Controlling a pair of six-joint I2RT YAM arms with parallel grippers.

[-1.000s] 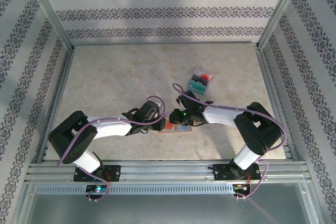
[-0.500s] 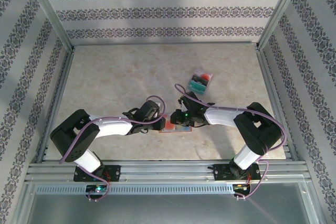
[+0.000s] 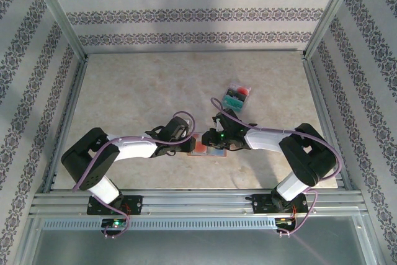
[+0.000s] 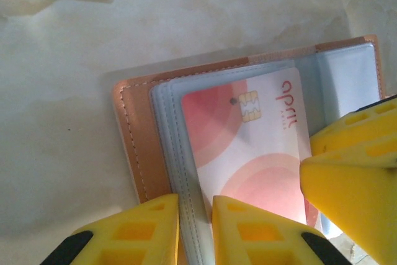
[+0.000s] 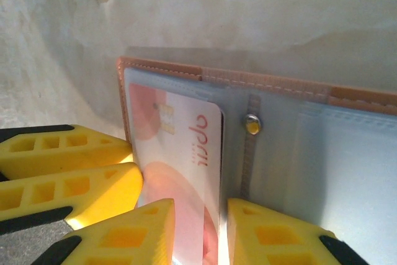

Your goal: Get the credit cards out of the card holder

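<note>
card holder [image 4: 131, 141]: salmon-pink bifold, lies open and flat on the table [image 3: 142, 91], near-centre, between the two grippers
vs a second ago: holder in the same spot; left arm has stretched a bit further in toward it; right wrist has shifted slightly; both were already at the holder
inside: greyish clear sleeves over stitched pink leather, snap stud [image 5: 251, 124] on the spine strip
card in holder [image 4: 248, 147]: white with red-pink circles, gold chip [image 4: 248, 105], red lettering; sits in the sleeve on the left arm's side, long edge toward the spine
loose cards [image 3: 236, 96]: teal and red stack farther back on the table, right of centre, well apart from the holder; unchanged
left gripper [image 4: 195, 206]: jaws narrow, a slim gap; outer edge of the clear sleeve runs between the yellow fingers [image 4: 146, 228]; can't tell if it's pinched
right gripper [image 5: 200, 209]: jaws narrow; spine-side edge of the card and its sleeve run into the gap between the fingers [image 5: 279, 240]; can't tell if clamped
spacing: the two grippers' fingers are just beside each other over the card's end of the holder
</note>
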